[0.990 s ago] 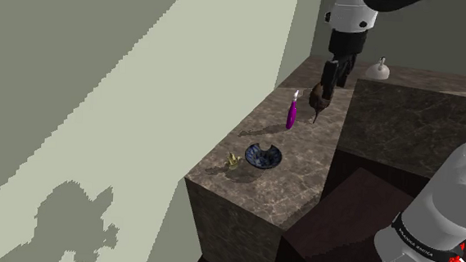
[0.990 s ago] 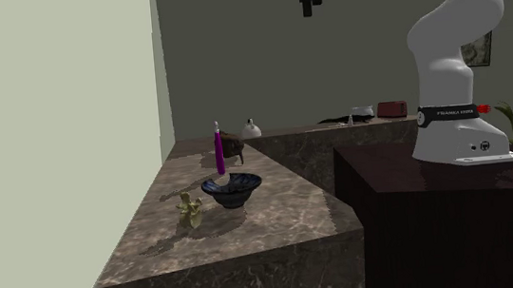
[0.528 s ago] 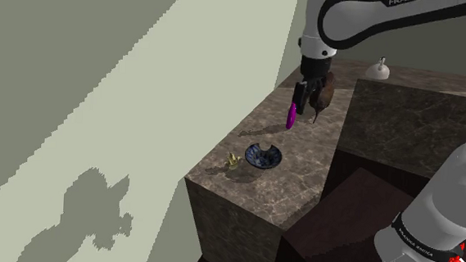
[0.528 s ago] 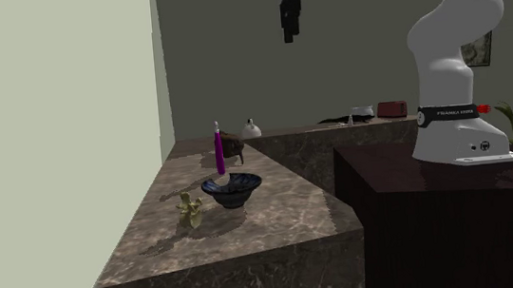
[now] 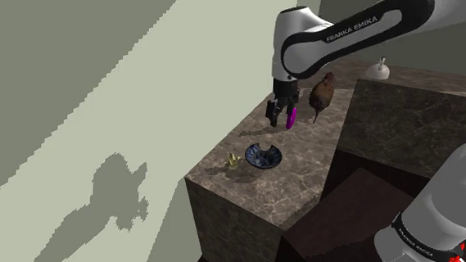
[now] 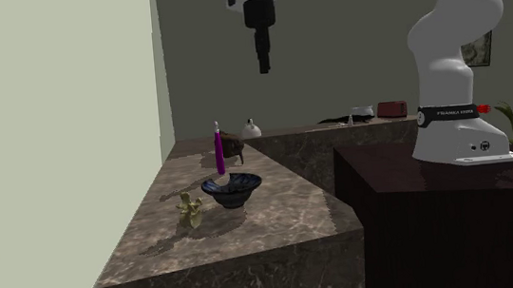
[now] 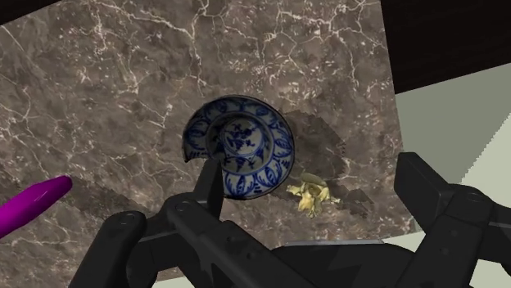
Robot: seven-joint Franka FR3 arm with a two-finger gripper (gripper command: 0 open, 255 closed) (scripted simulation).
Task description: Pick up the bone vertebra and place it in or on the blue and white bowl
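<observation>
The bone vertebra is a small yellowish piece on the marble counter, just beside the blue and white bowl, which has a chipped rim. The second exterior view has the vertebra in front of the bowl. My black gripper hangs high above the counter, pointing down. In the wrist view the gripper is open, its fingers standing wide apart, with nothing between them. Far below, the bowl and the vertebra lie between the fingers.
A purple bottle stands upright behind the bowl, close to my gripper in the shoulder view. A brown bird figurine stands further back. The counter edge drops off near the vertebra. A wall borders the counter's far side.
The arm has swung toward the shoulder view's left and come lower. The gripper moved from beside the bird figurine to beside the purple bottle, nearer the bowl.
</observation>
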